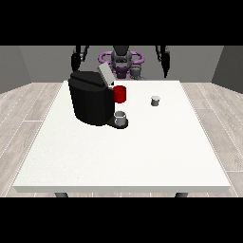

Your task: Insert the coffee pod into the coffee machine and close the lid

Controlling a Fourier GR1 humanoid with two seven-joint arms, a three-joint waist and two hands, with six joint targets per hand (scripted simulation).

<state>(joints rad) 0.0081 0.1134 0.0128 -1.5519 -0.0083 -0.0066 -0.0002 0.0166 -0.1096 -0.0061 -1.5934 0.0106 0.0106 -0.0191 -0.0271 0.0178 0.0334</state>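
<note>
1. The coffee pod (pixel 155 100) sits on the white desk (pixel 123 152), off toward the view's right of the coffee machine (pixel 91 98) and well apart from it. Nothing is touching it.

2. Handling-wise, the pod looks like a small, light, stiff little cup with a wider top rim. It probably tips or skids easily if nudged from the side. The best bet would be pinching it across the sides just under the rim, so it stays upright for the drop into the machine.

3. The machine is a chunky black box, and its grey lid (pixel 105 75) is tilted up, so the slot is open. Whether anything is already inside can't be seen from this angle. It looks heavy enough to stay put when the lid gets pushed down.

4. Containers: the red cup is the machine's pod holder, fixed to its front below the lid, and a grey cup (pixel 120 117) rests on the machine's tray. Contents of either can't be made out.

5. The robot hand at the view's left (pixel 76 60) and the robot hand at the view's right (pixel 165 60) both hang up by the robot's sides, away from the desk and holding nothing. Whether their fingers are apart or together is impossible to tell; they're too small and dark.

6. So the task looks not yet begun: the pod is still out, the lid still up.
</note>
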